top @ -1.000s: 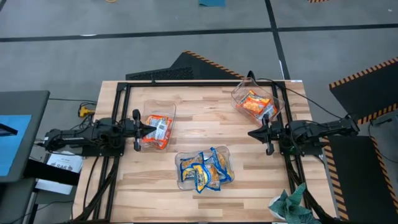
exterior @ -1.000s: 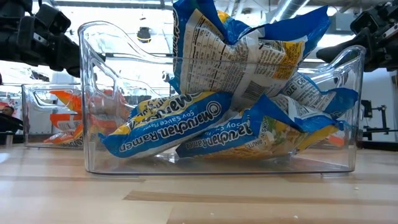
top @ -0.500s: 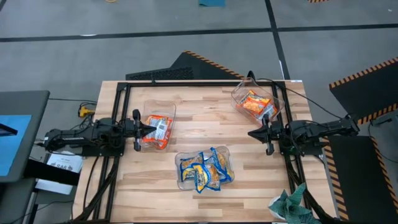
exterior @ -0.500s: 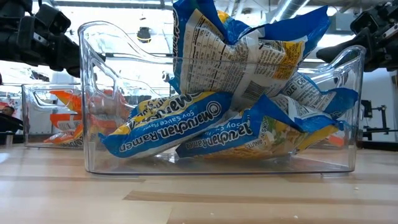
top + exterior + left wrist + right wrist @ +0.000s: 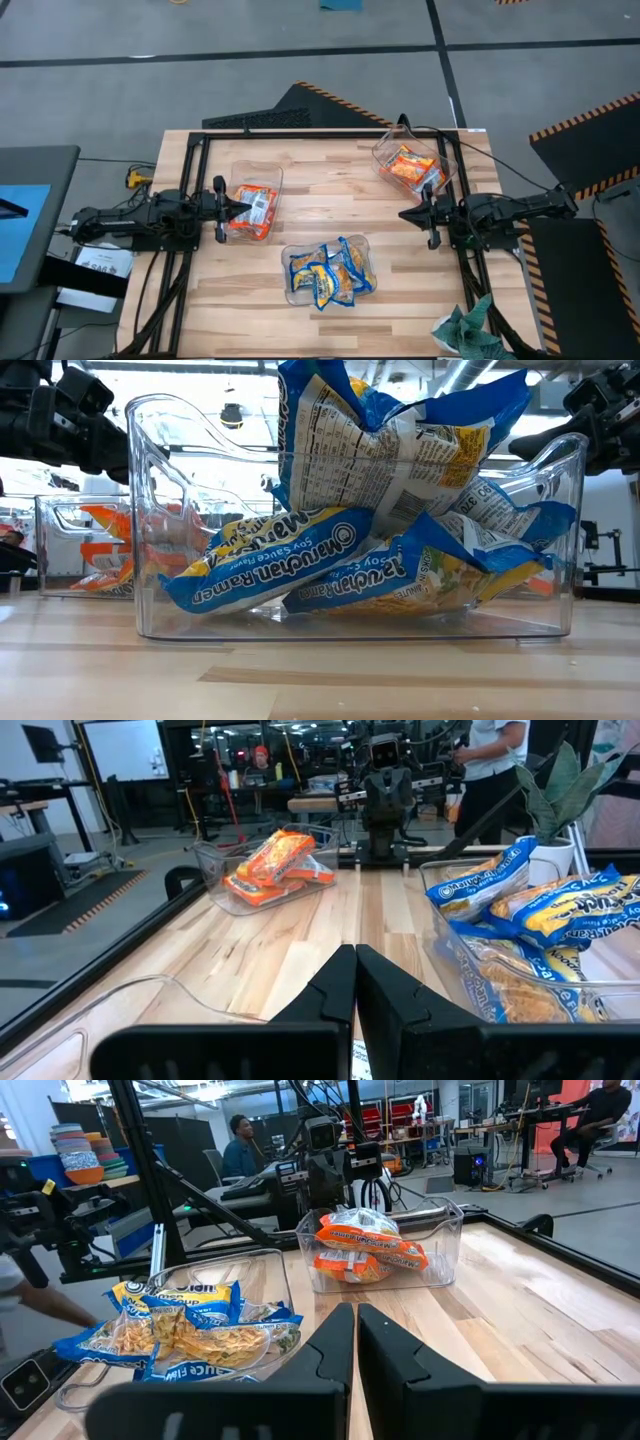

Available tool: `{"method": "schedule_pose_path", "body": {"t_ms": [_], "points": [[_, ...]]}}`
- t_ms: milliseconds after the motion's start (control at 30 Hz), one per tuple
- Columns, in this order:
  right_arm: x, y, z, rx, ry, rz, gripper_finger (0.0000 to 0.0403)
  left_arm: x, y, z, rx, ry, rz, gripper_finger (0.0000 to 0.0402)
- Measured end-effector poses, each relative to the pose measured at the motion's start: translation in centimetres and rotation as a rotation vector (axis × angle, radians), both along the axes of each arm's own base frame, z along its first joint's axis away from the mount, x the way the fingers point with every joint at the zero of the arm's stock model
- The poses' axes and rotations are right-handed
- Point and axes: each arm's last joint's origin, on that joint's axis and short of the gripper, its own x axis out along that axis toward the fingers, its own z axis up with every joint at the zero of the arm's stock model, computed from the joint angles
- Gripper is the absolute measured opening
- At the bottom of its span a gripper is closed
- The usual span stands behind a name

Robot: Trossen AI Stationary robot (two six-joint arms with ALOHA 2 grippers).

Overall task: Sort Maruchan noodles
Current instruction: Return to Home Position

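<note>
The Maruchan noodles lie sorted in three clear tubs. Red-orange packets with white backs fill the left tub. Orange packets are in the far-right tub. Several blue-and-yellow packets pile in the near middle tub. My left gripper hangs level and shut at the left tub's left rim, holding nothing. My right gripper hangs level and shut to the right of the table's middle, just near of the far-right tub. Its fingers hold nothing.
A green potted plant stands at the table's near right corner. Bare wood stretches between the three tubs. A black frame borders the far edge. People sit and stand in the room beyond the table.
</note>
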Motion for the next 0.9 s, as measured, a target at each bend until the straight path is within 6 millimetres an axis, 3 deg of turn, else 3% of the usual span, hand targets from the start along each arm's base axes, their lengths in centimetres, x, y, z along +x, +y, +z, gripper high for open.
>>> {"method": "schedule_pose_path", "body": {"t_ms": [900], "points": [[0.0, 0.0, 0.0, 0.0, 0.0, 0.0, 0.0043, 0.0, 0.0, 0.0, -0.003, 0.0, 0.0, 0.0]]}}
